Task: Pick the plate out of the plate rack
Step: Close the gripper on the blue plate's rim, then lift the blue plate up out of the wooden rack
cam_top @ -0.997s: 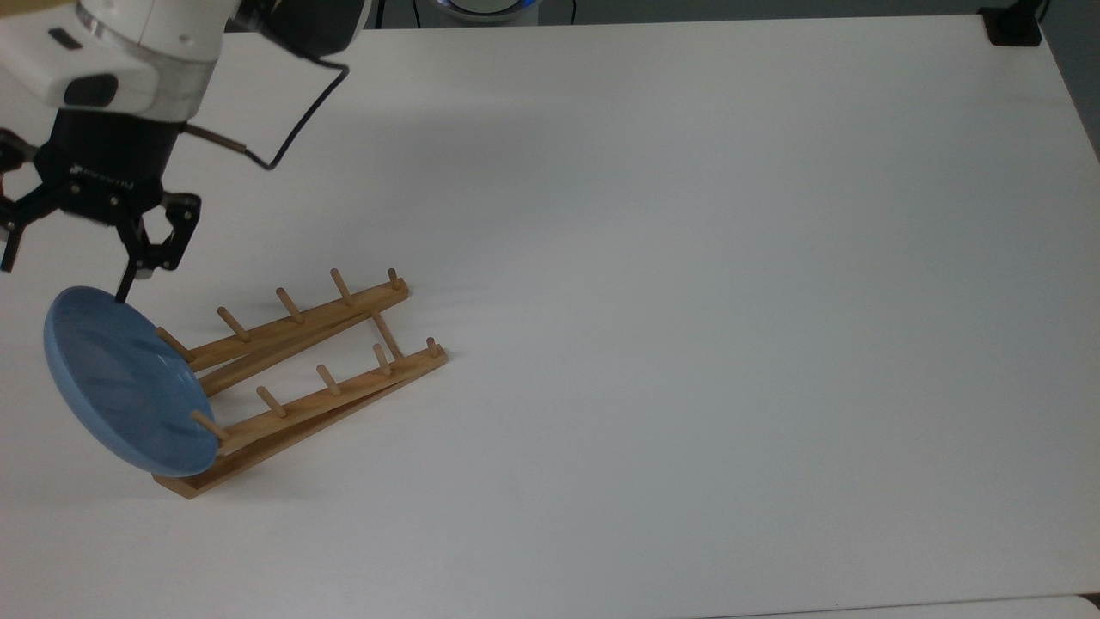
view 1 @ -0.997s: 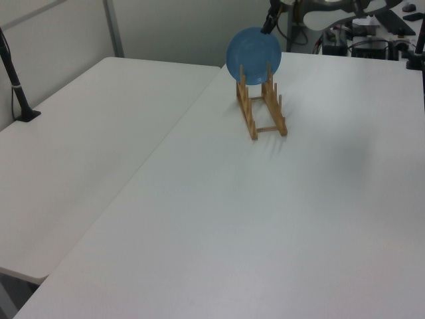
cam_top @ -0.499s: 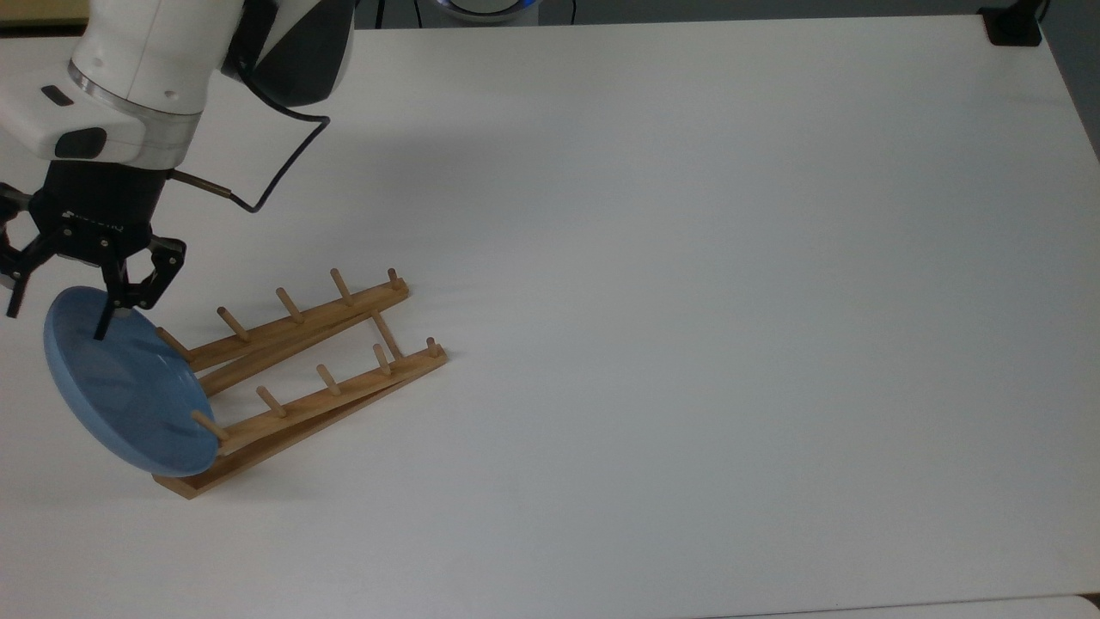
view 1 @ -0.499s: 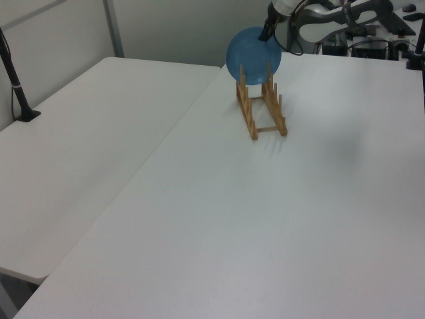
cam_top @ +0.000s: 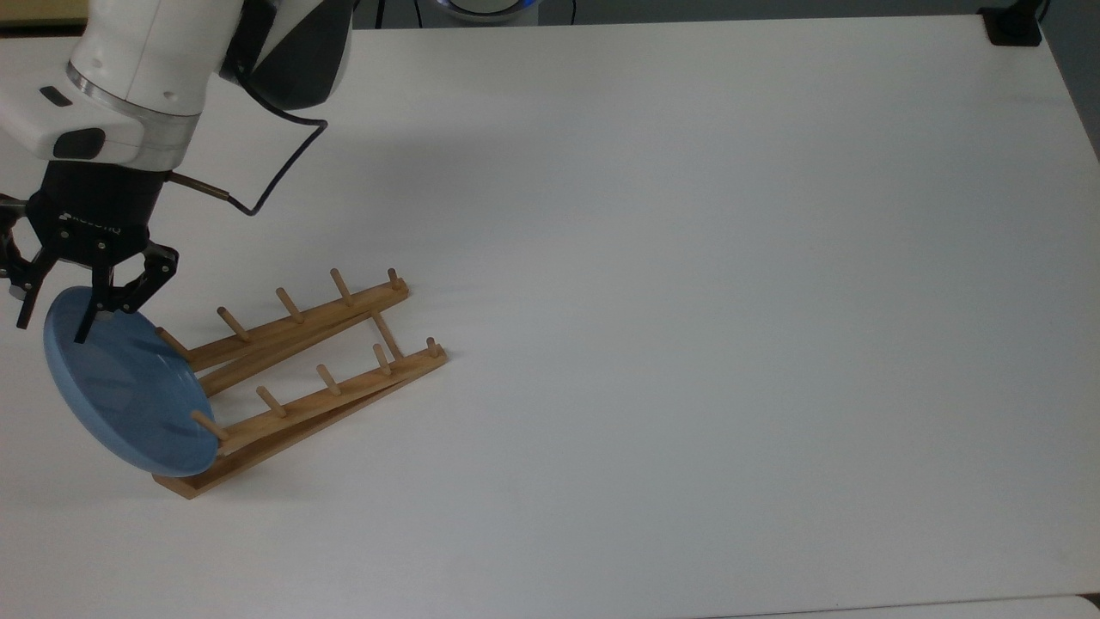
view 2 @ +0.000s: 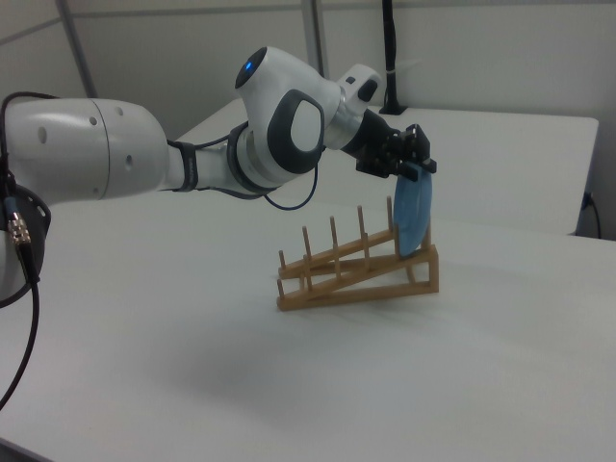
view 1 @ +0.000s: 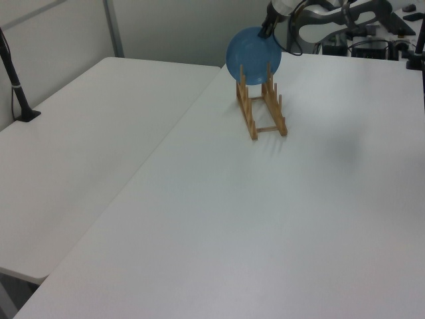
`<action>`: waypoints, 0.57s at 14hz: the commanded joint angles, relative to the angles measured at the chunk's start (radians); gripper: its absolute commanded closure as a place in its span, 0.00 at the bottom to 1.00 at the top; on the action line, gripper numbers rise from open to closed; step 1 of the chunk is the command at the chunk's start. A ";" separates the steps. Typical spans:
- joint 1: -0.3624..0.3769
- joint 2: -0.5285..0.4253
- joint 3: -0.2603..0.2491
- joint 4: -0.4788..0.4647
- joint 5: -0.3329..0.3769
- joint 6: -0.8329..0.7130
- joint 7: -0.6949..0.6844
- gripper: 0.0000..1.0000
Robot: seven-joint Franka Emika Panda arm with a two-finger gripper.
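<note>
The light-blue plate stands on edge in the last slot of the wooden plate rack, at the rack's end toward the top view's left. My gripper hangs at the plate's upper rim, open, one finger on each side of the rim. In the left view the plate tops the far end of the rack, with the gripper at its upper right edge. In the right view the gripper sits on top of the upright plate, above the rack.
The white table spreads wide toward the top view's right. A black mount sits at its far right corner. A black cable loops off the wrist. In the left view a second table with a black pole adjoins.
The gripper came down and toward the top view's bottom edge, from just above the plate's rim to straddling it. Its fingers have drawn much closer together. Plate and rack have not moved.
</note>
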 commanded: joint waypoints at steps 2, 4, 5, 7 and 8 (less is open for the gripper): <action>-0.006 0.010 -0.012 0.017 0.016 0.028 -0.017 0.87; -0.004 0.010 -0.015 0.017 0.010 0.028 -0.025 0.87; -0.004 0.009 -0.017 0.017 0.010 0.028 -0.037 0.87; -0.004 0.001 -0.019 0.017 0.010 0.028 -0.039 0.95; -0.004 -0.002 -0.019 0.017 0.010 0.028 -0.039 0.96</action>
